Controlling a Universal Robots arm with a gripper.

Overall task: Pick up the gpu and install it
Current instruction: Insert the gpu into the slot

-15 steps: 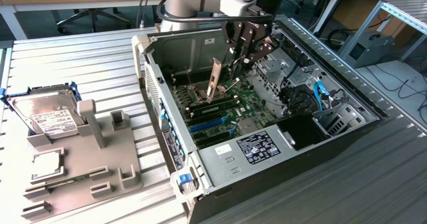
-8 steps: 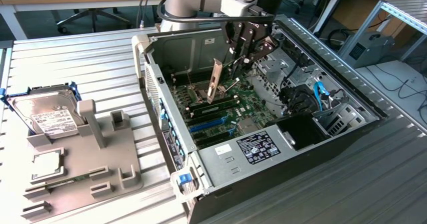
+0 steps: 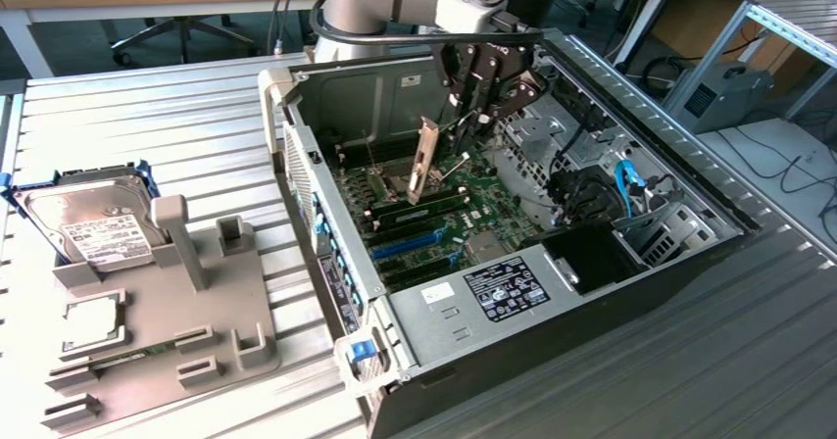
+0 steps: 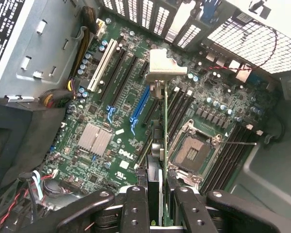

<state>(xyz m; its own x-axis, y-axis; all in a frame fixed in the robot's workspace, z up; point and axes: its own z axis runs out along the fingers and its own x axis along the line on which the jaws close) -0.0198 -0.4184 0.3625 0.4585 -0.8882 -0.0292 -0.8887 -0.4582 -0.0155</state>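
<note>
The gpu (image 3: 425,165) is a slim card with a pale metal end bracket. It hangs tilted above the motherboard (image 3: 484,209) inside the open computer case (image 3: 294,165). My gripper (image 3: 487,106) is shut on the card's upper end, just under the case's top rim. In the wrist view I see the gpu (image 4: 164,121) edge-on between my black fingers (image 4: 135,208). Its bracket (image 4: 160,65) points toward the slotted rear wall. The card floats to the side of the blue expansion slot (image 4: 139,109), apart from it.
A hard drive (image 3: 89,225) and a small square chip (image 3: 92,321) rest in a grey holder (image 3: 210,312) at the exterior view's left. The case holds a power supply (image 3: 504,287), drive bays with cables (image 3: 615,199), a processor socket (image 4: 191,150) and a heatsink (image 4: 94,138).
</note>
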